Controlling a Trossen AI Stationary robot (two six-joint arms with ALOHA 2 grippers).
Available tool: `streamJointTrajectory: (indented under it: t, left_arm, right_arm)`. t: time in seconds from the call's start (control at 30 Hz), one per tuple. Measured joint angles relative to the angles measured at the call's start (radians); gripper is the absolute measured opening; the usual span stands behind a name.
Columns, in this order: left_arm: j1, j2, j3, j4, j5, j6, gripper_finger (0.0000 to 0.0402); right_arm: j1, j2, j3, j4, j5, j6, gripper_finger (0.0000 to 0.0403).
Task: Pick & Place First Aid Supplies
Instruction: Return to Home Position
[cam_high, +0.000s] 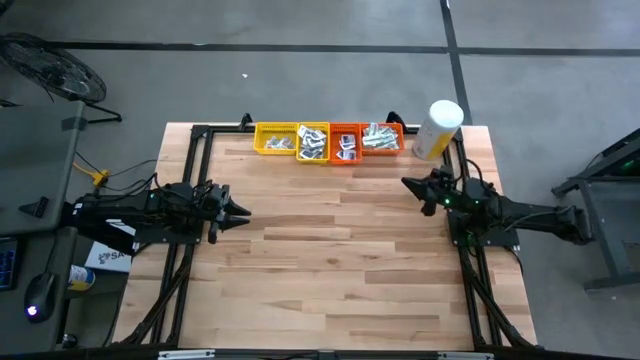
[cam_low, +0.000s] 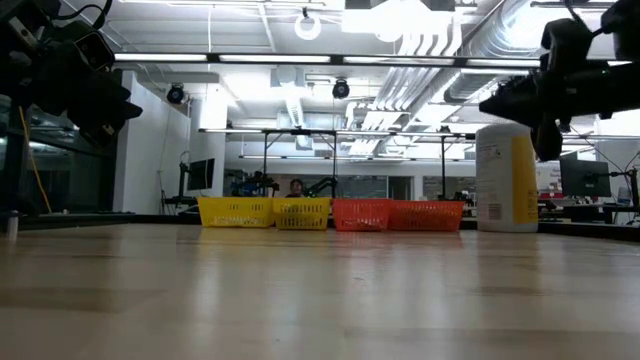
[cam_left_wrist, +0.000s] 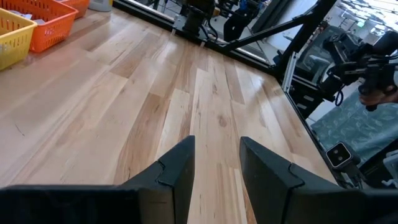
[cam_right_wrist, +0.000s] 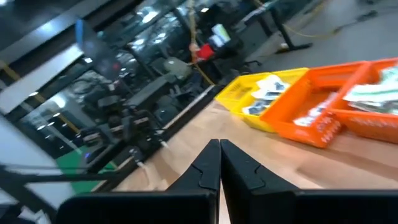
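Small white packets, the first aid supplies, some green-striped, lie in the trays at upper centre. The left hand, middle left, stands slightly parted and empty; the right hand, middle right, is pressed closed, empty.

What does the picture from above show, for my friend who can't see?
On the wooden table, two yellow bins and two orange bins hold packets along the far edge, a white-and-yellow can beside them. The left arm and right arm wait at the sides, holding nothing.

yellow bins, orange bins, white-green packets
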Motion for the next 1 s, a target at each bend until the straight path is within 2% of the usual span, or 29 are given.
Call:
streamJointTrajectory:
  t: [0.27,0.5,0.67,1.0]
  left_arm:
    - [0.000,0.000,0.000,0.000,0.000,0.000,0.0127]
    - [0.000,0.000,0.000,0.000,0.000,0.000,0.0127]
    - [0.000,0.000,0.000,0.000,0.000,0.000,0.0127]
    - [0.000,0.000,0.000,0.000,0.000,0.000,0.0127]
  right_arm:
    - [0.092,-0.070,-0.010,0.013,0.004,-0.085,0.0000]
    - [0.162,-0.083,-0.010,-0.012,0.112,-0.176,0.0000]
    - [0.175,-0.082,-0.009,-0.095,0.094,-0.174,0.0000]
    - [0.175,-0.082,-0.009,-0.101,0.080,-0.156,0.0000]
